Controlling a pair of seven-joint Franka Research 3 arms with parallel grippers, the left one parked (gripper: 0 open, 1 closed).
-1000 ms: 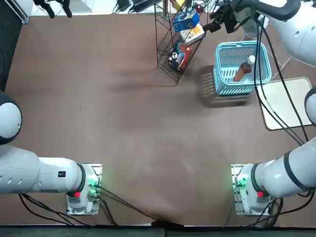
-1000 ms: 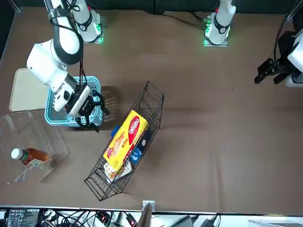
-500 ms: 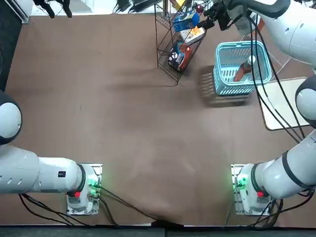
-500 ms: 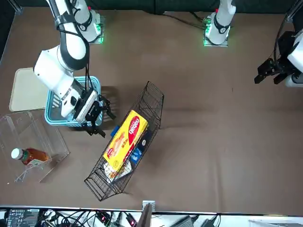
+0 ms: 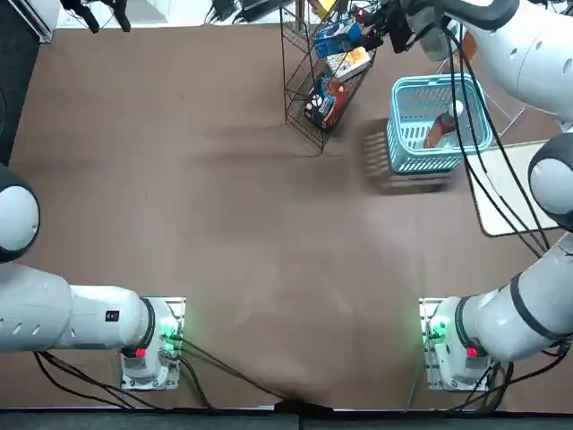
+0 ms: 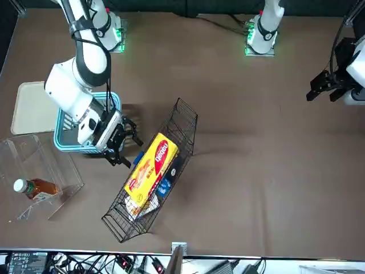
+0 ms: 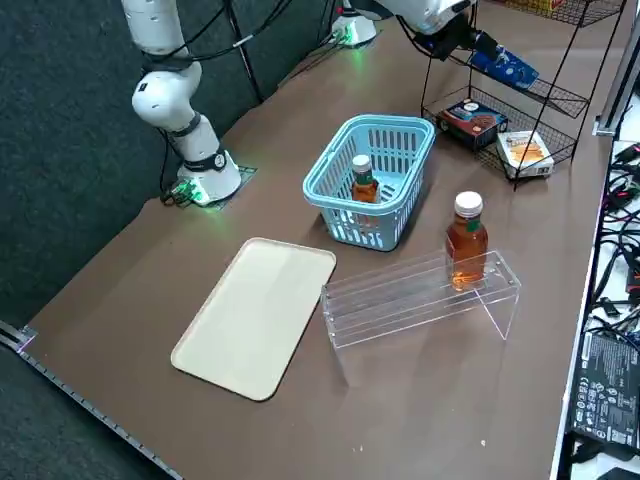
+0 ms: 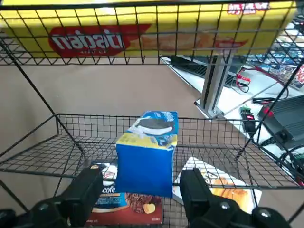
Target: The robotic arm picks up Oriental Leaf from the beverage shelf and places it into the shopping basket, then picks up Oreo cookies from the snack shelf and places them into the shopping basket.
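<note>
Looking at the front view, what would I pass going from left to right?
Clear plastic rack → light-blue basket → right gripper → yellow box → the other arm's white base.

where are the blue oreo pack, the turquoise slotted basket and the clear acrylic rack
blue oreo pack [image 8: 145, 168], right wrist view, plain blue side
turquoise slotted basket [image 7: 348, 204], right side view, near rim
clear acrylic rack [image 7: 400, 310], right side view, slanted shelf

1 cream tray [image 7: 255, 320] lies flat on the brown table [image 7: 420, 400]. 1 yellow pack [image 6: 151, 170] with red lettering panels sits higher than 1 red-and-dark pack [image 7: 473, 122] and 1 white box [image 7: 525, 152], which lie side by side. Black cables [image 6: 85, 264] tangle beyond the table's edge, near 1 metal post [image 6: 174, 260].
</note>
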